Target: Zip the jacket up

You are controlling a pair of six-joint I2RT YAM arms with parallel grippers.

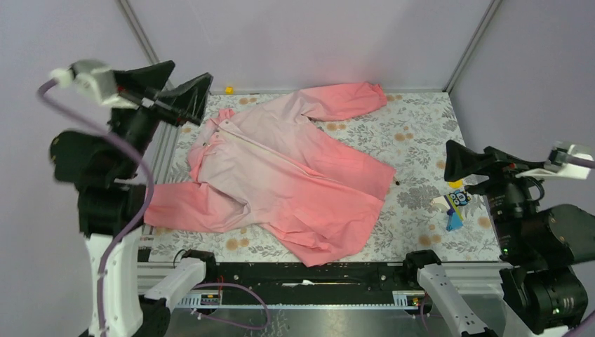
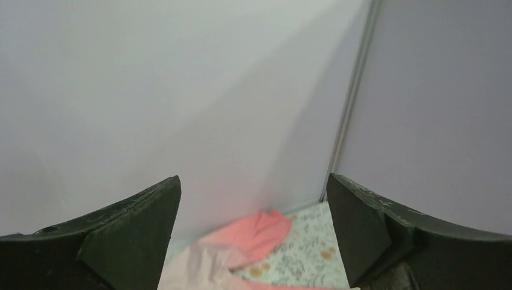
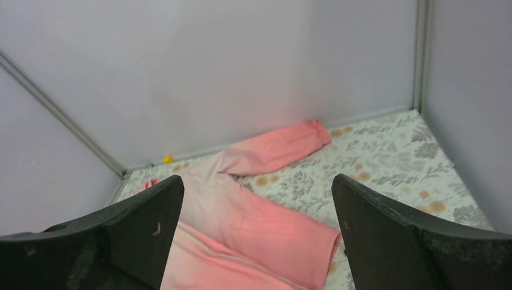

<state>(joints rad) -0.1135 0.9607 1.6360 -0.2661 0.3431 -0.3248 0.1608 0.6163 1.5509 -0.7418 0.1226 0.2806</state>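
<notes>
The jacket (image 1: 281, 175) lies flat on the floral table cover, pale pink collar at the far left, coral hem toward the near right, one sleeve reaching to the back wall. Its whitish zipper (image 1: 256, 144) runs diagonally down the front; I cannot make out the dark pull. My left gripper (image 1: 191, 74) is open and empty, raised high over the table's far left corner above the collar. My right gripper (image 1: 466, 158) is open and empty, raised at the right, clear of the jacket. The left wrist view shows open fingertips (image 2: 163, 205) and the far sleeve (image 2: 253, 238). The right wrist view shows the jacket (image 3: 265, 211) and zipper (image 3: 223, 254) between open fingertips (image 3: 166, 202).
Small blue, white and yellow items (image 1: 456, 205) lie at the table's right edge under my right arm. A small yellow object (image 1: 229, 89) sits at the back wall, also in the right wrist view (image 3: 168, 159). Lilac walls close three sides. A metal rail (image 1: 295, 270) runs along the near edge.
</notes>
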